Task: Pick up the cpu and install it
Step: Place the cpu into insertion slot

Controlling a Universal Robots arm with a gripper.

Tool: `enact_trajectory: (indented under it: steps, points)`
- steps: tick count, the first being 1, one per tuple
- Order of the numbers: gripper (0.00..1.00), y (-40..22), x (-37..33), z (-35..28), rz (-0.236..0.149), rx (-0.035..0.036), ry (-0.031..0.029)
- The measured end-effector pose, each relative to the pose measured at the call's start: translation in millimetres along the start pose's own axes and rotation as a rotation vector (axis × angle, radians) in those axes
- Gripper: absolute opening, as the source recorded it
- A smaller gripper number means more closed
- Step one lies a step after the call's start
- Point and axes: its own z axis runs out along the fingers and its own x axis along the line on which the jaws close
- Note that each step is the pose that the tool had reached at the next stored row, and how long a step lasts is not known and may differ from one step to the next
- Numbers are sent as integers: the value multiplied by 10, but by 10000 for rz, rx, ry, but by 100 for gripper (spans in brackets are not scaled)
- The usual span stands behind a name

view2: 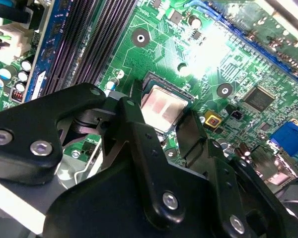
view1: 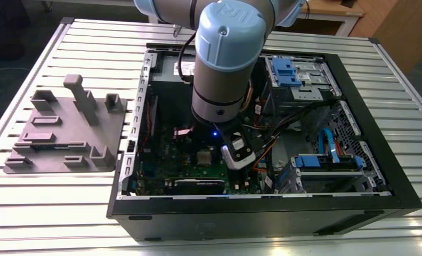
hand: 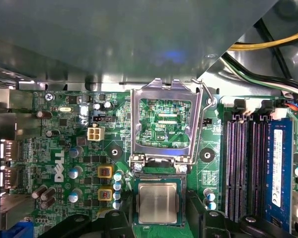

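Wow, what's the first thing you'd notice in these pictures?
In the exterior view, the big pale-blue robot arm reaching down into the open computer case on the slatted table grabs the eye first. In both wrist views, the shiny square cpu sits in its socket on the green motherboard, with the black fingers spread on either side. Beside it, the silver socket frame is flipped open.

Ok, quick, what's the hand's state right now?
Hand: down around the cpu; part open, not shut on it.
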Motion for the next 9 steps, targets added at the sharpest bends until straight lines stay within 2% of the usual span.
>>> enact_trajectory:
  steps: [8, 9]
  points:
    - [53, 0, 1, -7, 0, -10, 6]
    - [46, -1, 1, -7, 0, -13, 6]
